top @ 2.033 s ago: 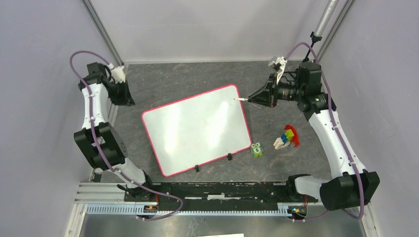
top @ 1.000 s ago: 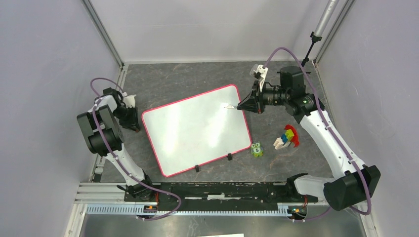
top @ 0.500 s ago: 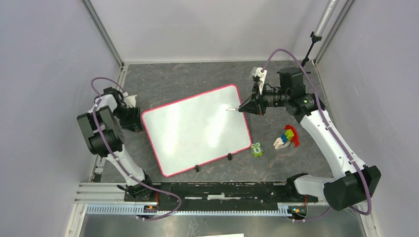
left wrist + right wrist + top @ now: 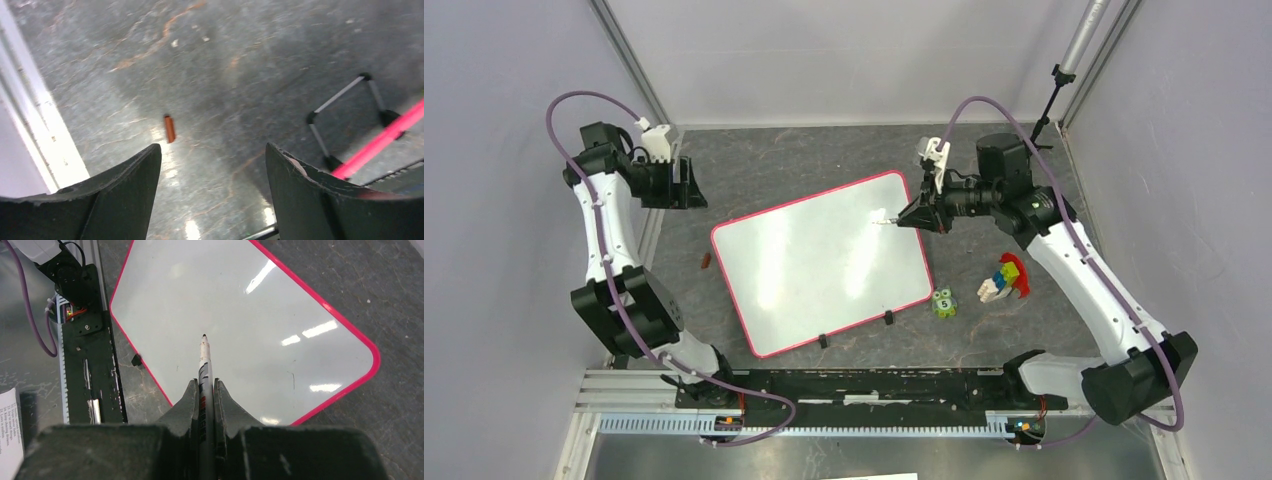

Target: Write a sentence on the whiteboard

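Observation:
The whiteboard (image 4: 824, 262), glossy white with a pink border, lies tilted in the middle of the table. No sentence is in view on its surface (image 4: 240, 315). My right gripper (image 4: 916, 214) is shut on a white marker (image 4: 204, 360). The marker's dark tip points at the board near its far right corner, but is held well clear of it. My left gripper (image 4: 686, 185) stands open off the board's far left, with nothing between its fingers (image 4: 212, 150). A small red-brown cap (image 4: 706, 261) lies on the table by the board's left edge (image 4: 170, 128).
A green number toy (image 4: 943, 303) and a coloured block figure (image 4: 1004, 277) stand right of the board. Two black clips (image 4: 888, 318) sit on its near edge. The black rail (image 4: 864, 385) runs along the front. Grey walls close the sides and back.
My left arm rose from the board's left edge, its jaws opening and leaving the cap on the table. The right gripper with the marker edged slightly left.

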`<state>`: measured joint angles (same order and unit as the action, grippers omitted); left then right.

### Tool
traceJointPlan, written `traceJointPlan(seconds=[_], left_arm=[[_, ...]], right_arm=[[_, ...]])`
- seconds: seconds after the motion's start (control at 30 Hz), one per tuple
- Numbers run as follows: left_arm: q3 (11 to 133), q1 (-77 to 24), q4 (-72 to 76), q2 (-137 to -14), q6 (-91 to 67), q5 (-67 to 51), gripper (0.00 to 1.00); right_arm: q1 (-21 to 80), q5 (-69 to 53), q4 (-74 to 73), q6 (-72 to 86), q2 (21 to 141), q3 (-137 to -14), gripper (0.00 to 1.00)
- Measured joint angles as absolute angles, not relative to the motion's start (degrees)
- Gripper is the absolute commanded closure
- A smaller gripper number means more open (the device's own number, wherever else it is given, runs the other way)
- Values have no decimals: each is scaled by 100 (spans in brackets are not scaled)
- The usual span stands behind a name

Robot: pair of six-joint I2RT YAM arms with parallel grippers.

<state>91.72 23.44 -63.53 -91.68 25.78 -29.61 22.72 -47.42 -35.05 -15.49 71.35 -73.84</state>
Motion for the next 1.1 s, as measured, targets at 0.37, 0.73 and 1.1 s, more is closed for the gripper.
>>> traceJointPlan(seconds=[0.37,0.73,1.1], left_arm=[[9306,2344,-7325,-8578,2696,-5122,15],[8600,2344,-8707,-8499,4156,-6228,20],[7922,2344,-8829,-7955,4303,-6473,24]], right_arm=[[3516,-3754,-3441,-1529,7843,-8473,100],[5026,-2357,-3382,-1922,8715,-9456,100],[5531,-2158,-3183,-1984,9096,-9612,100]])
